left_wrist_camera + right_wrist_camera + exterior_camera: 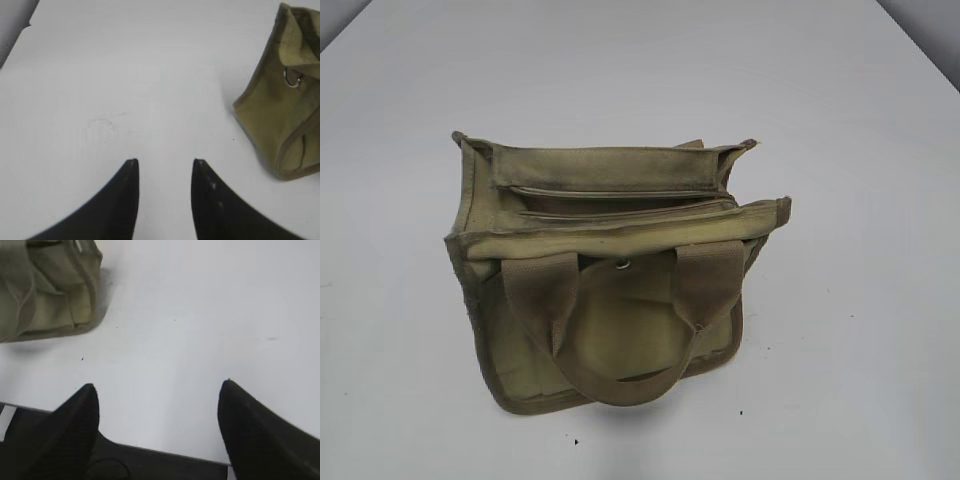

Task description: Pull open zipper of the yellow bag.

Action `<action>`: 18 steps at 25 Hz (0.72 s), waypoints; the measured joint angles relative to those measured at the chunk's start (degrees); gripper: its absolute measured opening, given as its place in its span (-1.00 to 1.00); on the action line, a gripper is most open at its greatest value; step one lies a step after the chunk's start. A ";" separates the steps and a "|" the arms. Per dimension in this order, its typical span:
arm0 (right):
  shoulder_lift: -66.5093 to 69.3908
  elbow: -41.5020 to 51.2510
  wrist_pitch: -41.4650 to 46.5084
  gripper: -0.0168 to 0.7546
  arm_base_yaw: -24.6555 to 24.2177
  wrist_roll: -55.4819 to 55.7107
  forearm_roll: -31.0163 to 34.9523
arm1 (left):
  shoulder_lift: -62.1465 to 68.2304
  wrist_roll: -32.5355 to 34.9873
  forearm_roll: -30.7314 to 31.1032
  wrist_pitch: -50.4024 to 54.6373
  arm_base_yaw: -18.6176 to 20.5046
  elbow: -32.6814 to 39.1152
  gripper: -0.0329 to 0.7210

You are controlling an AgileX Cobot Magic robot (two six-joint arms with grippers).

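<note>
A white table (880, 300) fills the exterior view, and the yellow bag (610, 340) stands near its middle, upright, with its front face and one wide webbing handle (620, 385) toward the camera. Along the top runs the zipper (620, 193), a long straight line between the two folded edges; its pull tab cannot be made out. The right gripper (159, 390) hangs over bare table with jaws spread wide — empty, bag to one side. The left gripper (165, 162) hovers likewise, jaws parted more narrowly, holding nothing.

no readable text, labels or brands, any view
</note>
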 joint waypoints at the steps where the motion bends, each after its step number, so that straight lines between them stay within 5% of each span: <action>1: -1.02 0.00 0.00 0.52 -1.08 0.00 0.43 | 0.00 0.00 0.00 0.00 0.63 0.00 -0.19; 18: -5.65 0.00 -0.86 0.52 -2.08 0.00 5.85 | 0.00 0.00 0.00 0.00 0.48 0.00 -0.27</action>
